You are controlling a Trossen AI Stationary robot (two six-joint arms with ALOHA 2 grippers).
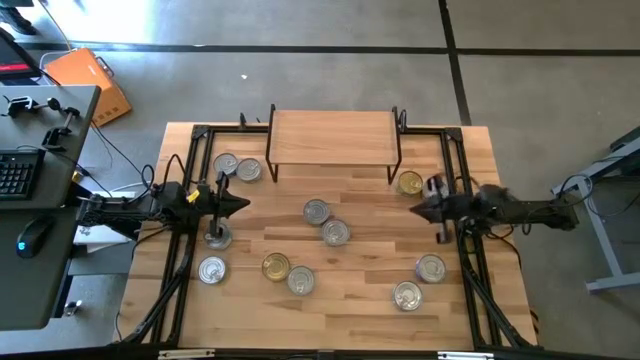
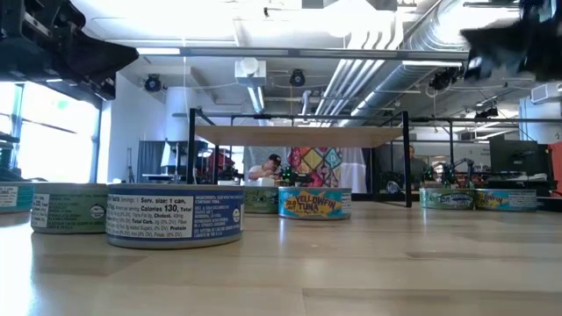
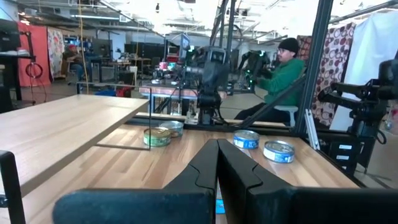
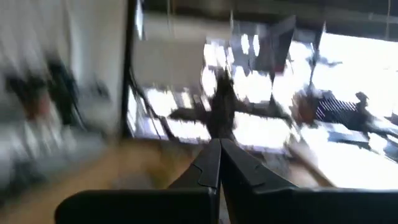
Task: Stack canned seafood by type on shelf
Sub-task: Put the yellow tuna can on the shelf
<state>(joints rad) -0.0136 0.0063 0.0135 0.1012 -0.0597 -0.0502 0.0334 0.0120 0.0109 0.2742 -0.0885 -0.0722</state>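
Dark and pressed together with nothing between them, the fingers of the left pincer (image 1: 240, 206) hang above the left side of the worktop (image 1: 360, 290), pointing toward the middle. The right pincer (image 1: 418, 211) mirrors it on the right side, closed on nothing as well, its tip just beside a gold-lidded tin (image 1: 409, 183).

Outward from them the canned seafood lies loose and single: two silver tins (image 1: 237, 167) near the shelf's left legs, one tin (image 1: 217, 236) under the left arm, two more (image 1: 326, 222) at the centre, a gold tin (image 1: 276, 266) touching a silver one toward the front, one at front left (image 1: 211, 269), and two (image 1: 419, 282) at front right. The low view shows printed side labels on the nearest tin (image 2: 174, 215).

These tins look rigid, dense for their size, and smooth-sided, so they may slip. Taking each across its low side wall, jaws level, seems safest.

The shelf (image 1: 333, 137) stands at the back of the worktop; its wooden top holds no tins yet, so sorting has not begun.
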